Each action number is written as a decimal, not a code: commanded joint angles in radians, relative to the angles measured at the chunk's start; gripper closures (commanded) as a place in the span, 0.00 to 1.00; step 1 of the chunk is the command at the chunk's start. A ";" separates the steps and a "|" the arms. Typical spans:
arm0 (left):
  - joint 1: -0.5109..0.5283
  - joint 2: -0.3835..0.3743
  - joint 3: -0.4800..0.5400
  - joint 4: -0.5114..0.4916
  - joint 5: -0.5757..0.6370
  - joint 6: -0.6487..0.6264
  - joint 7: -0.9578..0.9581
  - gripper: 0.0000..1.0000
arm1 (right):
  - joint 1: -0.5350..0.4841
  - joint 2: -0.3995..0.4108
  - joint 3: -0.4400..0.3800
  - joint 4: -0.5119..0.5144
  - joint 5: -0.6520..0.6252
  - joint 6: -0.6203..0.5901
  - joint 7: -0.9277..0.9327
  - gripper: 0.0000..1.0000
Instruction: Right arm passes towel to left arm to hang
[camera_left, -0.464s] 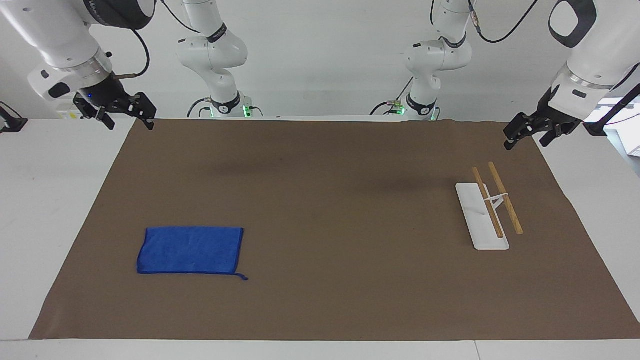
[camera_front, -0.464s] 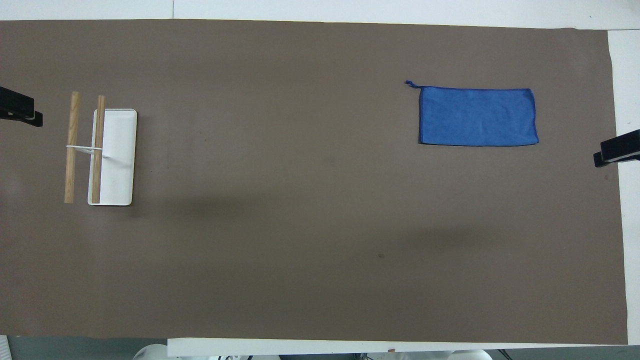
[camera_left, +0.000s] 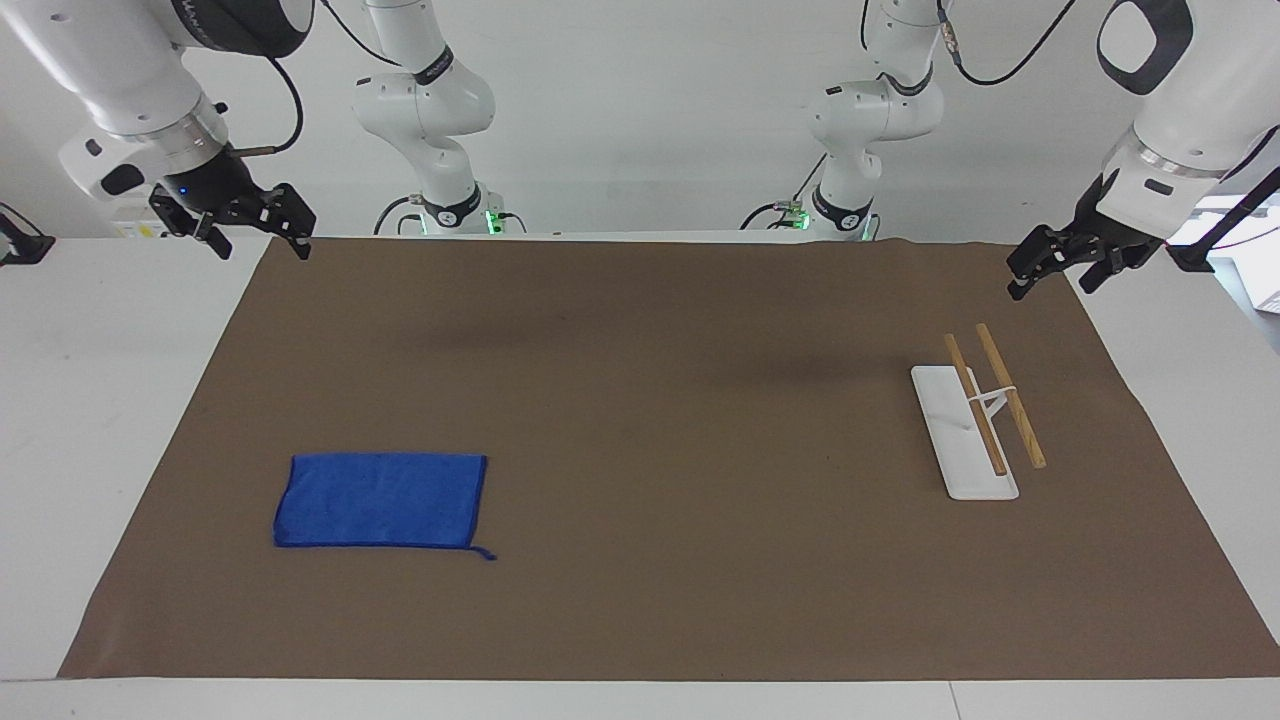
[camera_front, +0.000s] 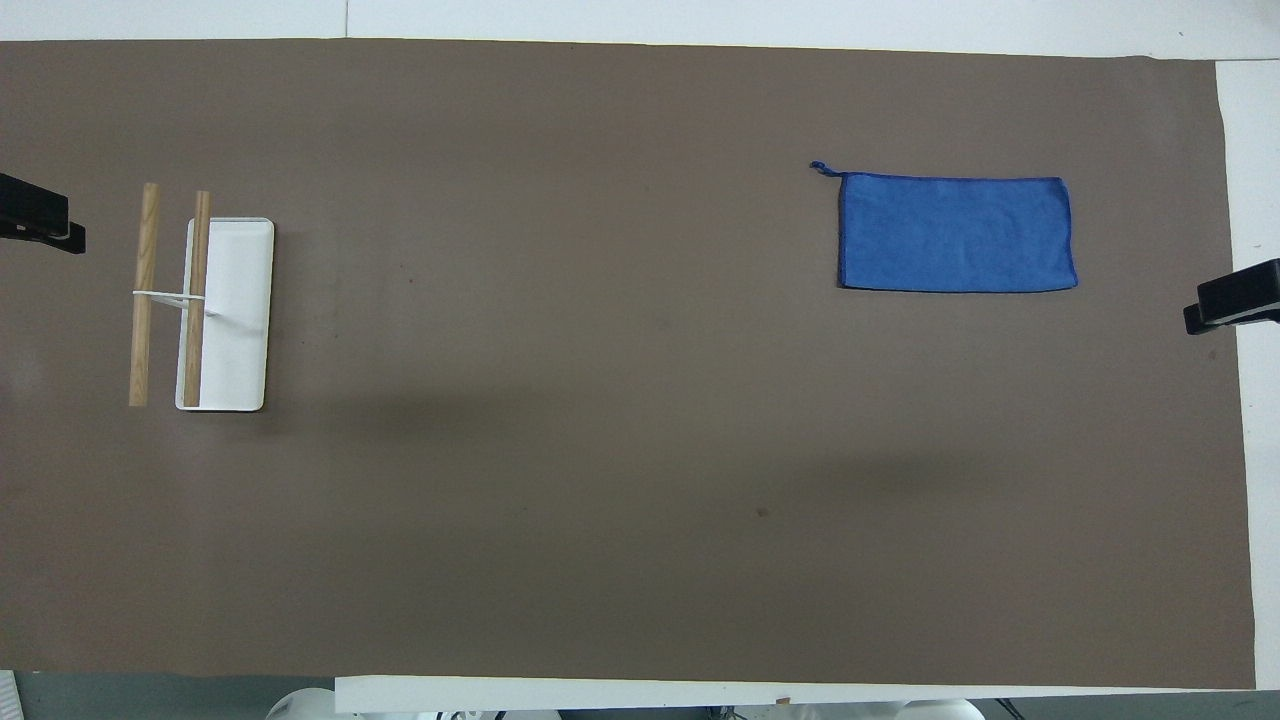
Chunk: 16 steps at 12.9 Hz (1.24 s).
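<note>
The blue towel (camera_left: 381, 501) lies flat on the brown mat toward the right arm's end of the table, with its thread tail at one corner; it also shows in the overhead view (camera_front: 957, 234). My right gripper (camera_left: 257, 243) is open and empty, raised over the mat's edge at its own end, well apart from the towel; only its tip shows in the overhead view (camera_front: 1228, 304). My left gripper (camera_left: 1052, 283) is open and empty, raised over the mat's edge near the rack; its tip shows in the overhead view (camera_front: 40, 224).
A towel rack (camera_left: 982, 418) with a white base and two wooden bars stands on the mat toward the left arm's end (camera_front: 200, 300). The brown mat (camera_left: 660, 420) covers most of the white table.
My right gripper has shifted very slightly. The towel, the rack and the left arm have not moved.
</note>
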 joint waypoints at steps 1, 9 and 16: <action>0.000 -0.016 0.003 -0.017 -0.008 0.004 -0.012 0.00 | 0.002 -0.025 0.004 -0.037 0.000 0.045 -0.005 0.00; 0.000 -0.016 0.003 -0.017 -0.008 0.004 -0.012 0.00 | 0.048 0.308 0.035 -0.103 0.053 0.591 0.078 0.00; 0.000 -0.016 0.003 -0.017 -0.008 0.004 -0.012 0.00 | 0.055 0.422 0.046 -0.236 0.057 0.802 0.050 0.13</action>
